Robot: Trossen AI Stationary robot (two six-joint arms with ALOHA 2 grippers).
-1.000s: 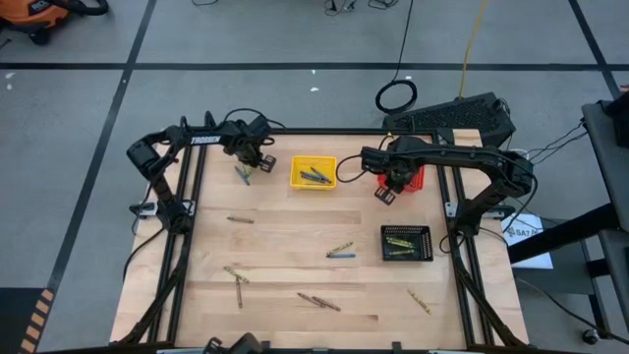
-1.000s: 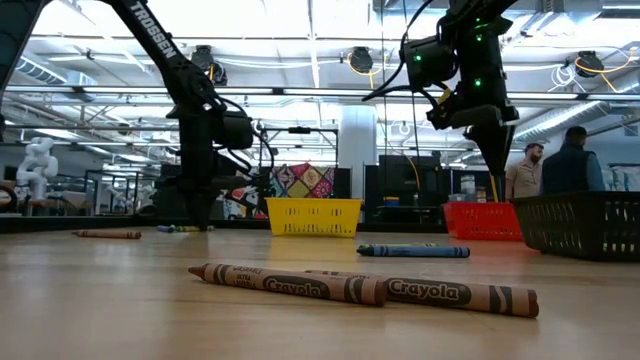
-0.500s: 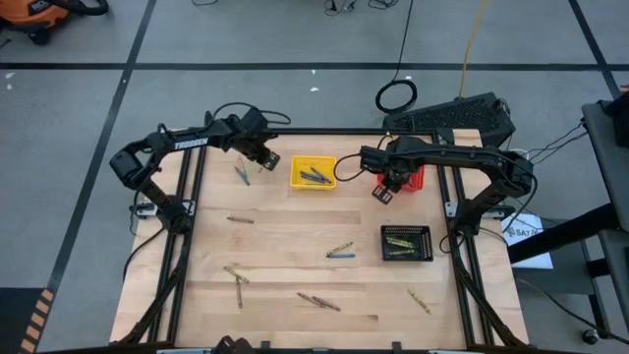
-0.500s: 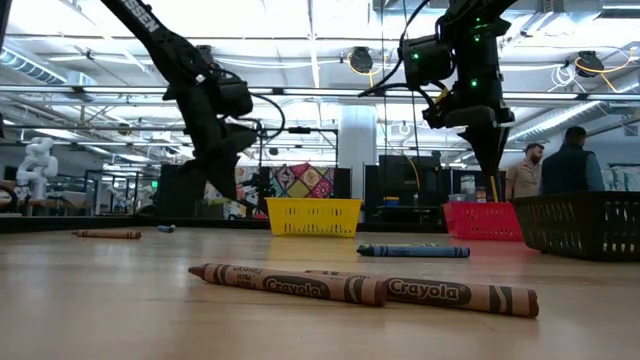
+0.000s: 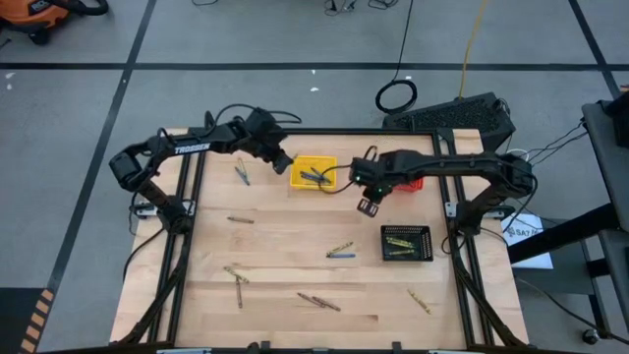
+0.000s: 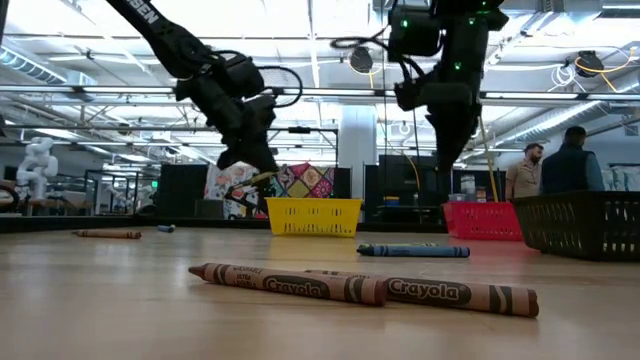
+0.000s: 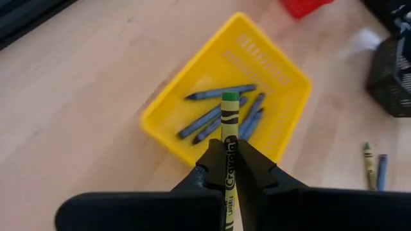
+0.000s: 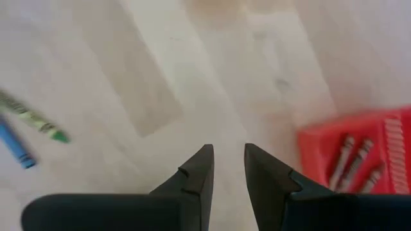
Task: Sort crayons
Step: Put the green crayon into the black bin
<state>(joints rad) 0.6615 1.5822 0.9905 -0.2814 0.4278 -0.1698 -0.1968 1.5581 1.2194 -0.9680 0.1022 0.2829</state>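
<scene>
Left wrist: paper-wrapped green crayon (image 7: 229, 119) over mesh basket (image 7: 282, 90)

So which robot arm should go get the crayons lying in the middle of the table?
Probably the right. The right gripper is open, holds nothing, and hangs nearest the middle crayons. The left gripper is shut on a green crayon by the yellow basket.

The tabletop (image 5: 285, 251) is showing pale wood with lighter and darker stripes. The basket (image 7: 260, 61) with a yellow mesh is holding blue-grey crayons (image 7: 215, 115). The black left gripper (image 7: 230, 168) is gripping a green crayon (image 7: 229, 122) with black wavy bands. A red basket (image 8: 359, 151) is holding brown-red crayons (image 8: 350, 160). The black basket (image 5: 407, 243) is holding yellow-olive crayons (image 5: 397, 239).
</scene>
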